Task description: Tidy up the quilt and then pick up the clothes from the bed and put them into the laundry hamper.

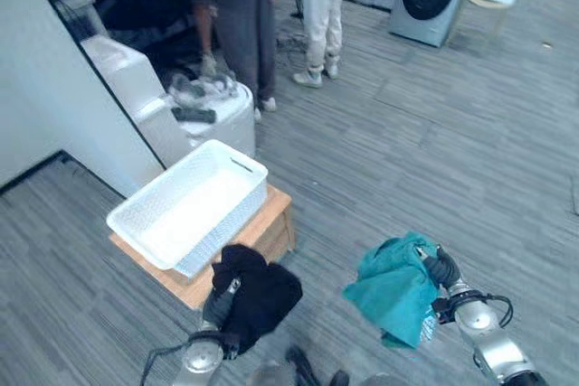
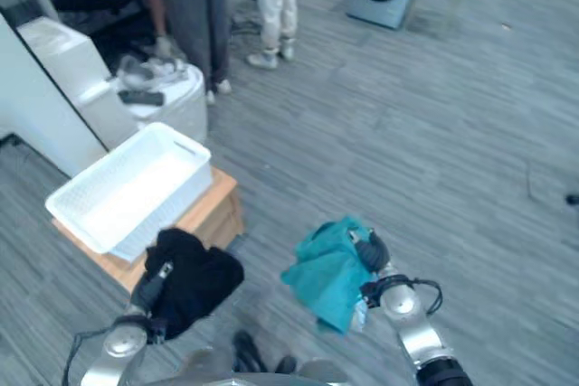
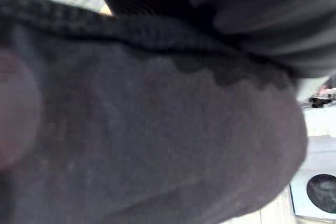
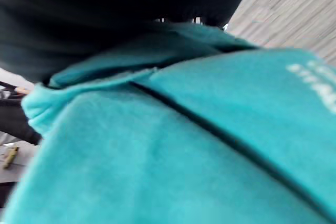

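Black cloth is hanging from my left hand at the lower left of the frame, pinched between my nearly closed fingers. At the lower right, my right hand is clutching a teal garment, which is dangling above the grey floor. Just beyond the black cloth, a white hamper is sitting on a low wooden stand. Two people are standing at the top.
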Available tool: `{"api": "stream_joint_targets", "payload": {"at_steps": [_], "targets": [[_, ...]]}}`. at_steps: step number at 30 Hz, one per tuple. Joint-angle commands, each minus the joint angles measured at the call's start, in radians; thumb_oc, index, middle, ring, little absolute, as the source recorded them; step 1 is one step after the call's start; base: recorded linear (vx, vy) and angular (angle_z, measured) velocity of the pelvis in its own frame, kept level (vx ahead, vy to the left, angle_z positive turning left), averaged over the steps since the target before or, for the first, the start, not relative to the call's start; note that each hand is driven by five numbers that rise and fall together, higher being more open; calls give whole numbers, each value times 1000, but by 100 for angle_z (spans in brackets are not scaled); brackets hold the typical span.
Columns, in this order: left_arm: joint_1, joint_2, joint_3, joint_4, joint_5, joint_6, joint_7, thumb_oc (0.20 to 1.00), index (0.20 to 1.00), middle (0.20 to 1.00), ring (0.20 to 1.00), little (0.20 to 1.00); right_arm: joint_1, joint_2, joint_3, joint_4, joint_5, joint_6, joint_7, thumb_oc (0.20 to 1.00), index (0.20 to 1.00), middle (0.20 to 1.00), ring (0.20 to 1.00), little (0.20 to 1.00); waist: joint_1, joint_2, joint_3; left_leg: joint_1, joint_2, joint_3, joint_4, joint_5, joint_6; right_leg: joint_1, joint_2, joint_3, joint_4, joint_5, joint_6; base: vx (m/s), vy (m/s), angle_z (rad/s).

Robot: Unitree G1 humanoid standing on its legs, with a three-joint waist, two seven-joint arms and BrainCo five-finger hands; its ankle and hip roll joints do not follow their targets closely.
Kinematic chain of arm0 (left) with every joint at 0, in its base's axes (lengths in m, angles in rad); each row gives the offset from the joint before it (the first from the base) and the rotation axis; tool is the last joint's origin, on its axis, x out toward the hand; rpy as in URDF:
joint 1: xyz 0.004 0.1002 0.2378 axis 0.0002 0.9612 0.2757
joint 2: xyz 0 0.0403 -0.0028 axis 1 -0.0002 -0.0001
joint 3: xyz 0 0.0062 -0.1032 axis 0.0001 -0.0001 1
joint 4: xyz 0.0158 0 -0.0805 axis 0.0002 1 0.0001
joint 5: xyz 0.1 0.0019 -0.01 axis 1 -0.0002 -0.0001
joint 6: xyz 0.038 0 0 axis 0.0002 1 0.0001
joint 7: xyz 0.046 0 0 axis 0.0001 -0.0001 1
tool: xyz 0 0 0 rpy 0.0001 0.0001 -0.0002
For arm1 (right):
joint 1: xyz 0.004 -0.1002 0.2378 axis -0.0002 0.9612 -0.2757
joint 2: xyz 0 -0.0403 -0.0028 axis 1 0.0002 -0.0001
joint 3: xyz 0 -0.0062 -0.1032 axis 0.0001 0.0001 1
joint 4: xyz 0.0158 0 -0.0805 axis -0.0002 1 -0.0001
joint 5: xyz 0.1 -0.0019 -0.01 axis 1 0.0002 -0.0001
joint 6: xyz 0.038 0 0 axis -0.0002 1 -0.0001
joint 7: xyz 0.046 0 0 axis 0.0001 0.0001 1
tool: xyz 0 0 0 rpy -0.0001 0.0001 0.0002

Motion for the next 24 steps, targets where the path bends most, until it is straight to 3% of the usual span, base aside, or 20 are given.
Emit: {"api": "stream_joint_targets", "payload": {"at_steps": [1,3,4,7,8,9,11,14,19,20,22,23,24], "targets": [[-31,100,1,-106,55,-32,33,200,200,200,200,200,-61,-10,-53,-55,-54,-49,-7,200,200,200,200,200,14,-43,12,67,-57,-110,-158,32,-63,-40,-237,173,211,190,98,234,87,113],[-40,110,6,-118,64,-34,43,200,200,200,200,200,-54,-9,-61,-64,-49,-52,-14,200,200,200,200,200,-1,-40,22,86,-52,-178,-160,18,-64,-122,-222,261,272,160,87,193,-72,119],[-50,116,6,-119,66,-37,45,200,200,200,200,200,-52,-9,-65,-71,-44,-53,-17,200,200,200,200,200,-10,-37,30,80,-38,-194,-160,40,-73,-160,-203,279,229,151,53,147,-190,147],[-62,135,10,-112,69,-40,41,200,200,200,200,200,-33,-12,-81,-82,-29,-56,-24,200,200,200,200,200,-33,-48,34,87,-31,-283,-160,38,-103,-174,-181,349,10,104,16,181,-207,178],[-62,135,10,-113,69,-40,41,200,200,200,200,200,-33,-12,-81,-82,-30,-56,-24,200,200,200,200,200,-37,-46,35,88,-29,-288,-160,38,-104,-167,-180,343,5,105,16,340,-224,101],[-57,139,14,-106,73,-38,38,200,200,200,200,200,-15,-6,-91,-89,-29,-46,-22,200,200,200,200,200,-56,-58,28,97,-33,-352,-160,21,-127,-158,-148,439,-222,81,7,361,-227,123],[-61,147,27,-92,83,-31,31,200,200,200,200,200,-2,7,-96,-91,-26,-39,-24,200,200,200,200,200,-68,-68,23,106,-35,-407,-160,7,-141,-160,-131,498,-358,121,10,439,-269,150],[-48,157,53,-82,94,-24,28,200,200,200,200,200,13,23,-93,-96,-26,-36,-17,200,200,200,200,200,-88,-64,27,143,-27,-485,-160,-19,-163,-207,-110,547,-435,166,23,370,-219,95],[-18,132,86,-67,98,-21,36,200,200,200,200,200,-16,15,-88,-127,-38,-43,-12,200,200,200,200,200,-105,-68,6,241,-13,-519,-117,-82,-182,-177,-106,553,-429,181,19,415,-224,69],[-5,113,99,-73,85,-25,32,200,200,200,200,200,-35,-12,-94,-147,-40,-49,-7,200,200,200,200,200,-106,-56,0,209,1,-504,19,-59,-207,-136,-98,535,-449,180,0,416,-230,-5],[-18,106,100,-72,66,-29,31,200,200,200,200,200,-62,-53,-105,-175,-38,-56,-9,200,200,200,200,200,-98,-58,4,132,34,-471,180,2,-242,-77,-98,504,-460,154,-28,262,-189,-5],[-28,107,97,-73,60,-31,33,200,200,200,200,200,-81,-68,-107,-189,-39,-57,-13,200,200,200,200,200,-97,-65,13,73,60,-438,252,24,-243,-61,-111,481,-460,141,-35,125,-142,14],[-20,113,100,-71,55,-42,24,200,200,200,200,200,-100,-85,-112,-202,-40,-61,-17,200,200,200,200,200,-86,-77,20,29,77,-393,248,20,-229,-43,-125,463,-460,127,-39,112,-110,17]]}}
